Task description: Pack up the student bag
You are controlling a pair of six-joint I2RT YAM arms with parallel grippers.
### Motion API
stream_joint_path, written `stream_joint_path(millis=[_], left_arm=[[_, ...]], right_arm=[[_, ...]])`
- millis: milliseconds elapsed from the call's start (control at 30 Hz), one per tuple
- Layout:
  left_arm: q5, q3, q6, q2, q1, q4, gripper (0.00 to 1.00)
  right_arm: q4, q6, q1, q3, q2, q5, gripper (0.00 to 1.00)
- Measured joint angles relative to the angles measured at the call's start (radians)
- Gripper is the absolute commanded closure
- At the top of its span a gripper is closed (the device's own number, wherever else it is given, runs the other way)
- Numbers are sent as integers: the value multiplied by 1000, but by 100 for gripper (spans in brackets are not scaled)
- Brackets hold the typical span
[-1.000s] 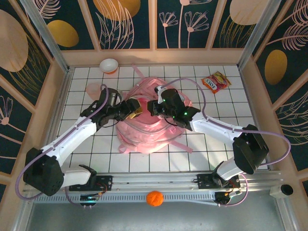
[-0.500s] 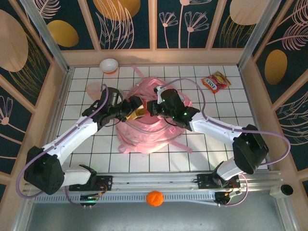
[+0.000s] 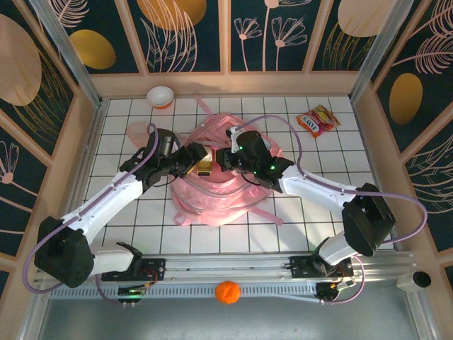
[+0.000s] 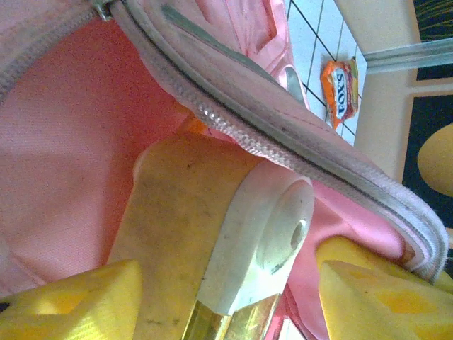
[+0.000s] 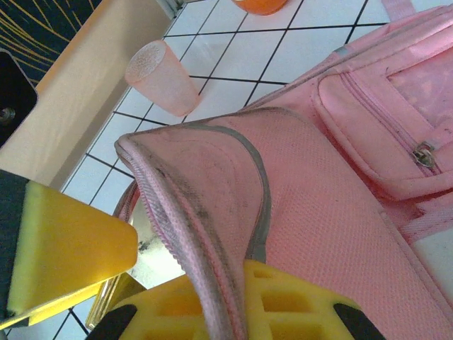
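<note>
Left gripper [image 4: 226, 283] is open around a cream item [image 4: 212, 227] partway inside the student bag [image 3: 226, 202], right gripper [image 5: 177, 283] pinching the rim open

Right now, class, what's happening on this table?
The right arm pinches the zip edge of the student bag in its jaws, holding a pocket open. The left arm has a cream and gold object between its jaws at that opening; they are open and do not grip it. A snack packet lies apart.
</note>
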Motion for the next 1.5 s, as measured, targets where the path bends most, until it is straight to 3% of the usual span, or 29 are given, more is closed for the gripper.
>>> stream_joint_path(millis=[233,367,633,867,1133,1500], left_arm=[[-16,3,50,6,-21,-25,15],[-68,84,143,56,-59,-100,15],[-175,148,252,113,-105,-144,25],[-245,123,293,143,-124,-152,45],[-263,25,259,59,-119,-86,52],[-169,-160,200,-94,-26,48,50]], right_arm=[[0,-7,0,0,0,-34,100],[0,-12,-4,0,0,-41,100],[-32,-31,-11,0,0,-22,100],[-37,-53,0,0,-3,-27,100],[-55,-55,2,0,-17,-20,100],[-72,-55,1,0,-31,-24,100]])
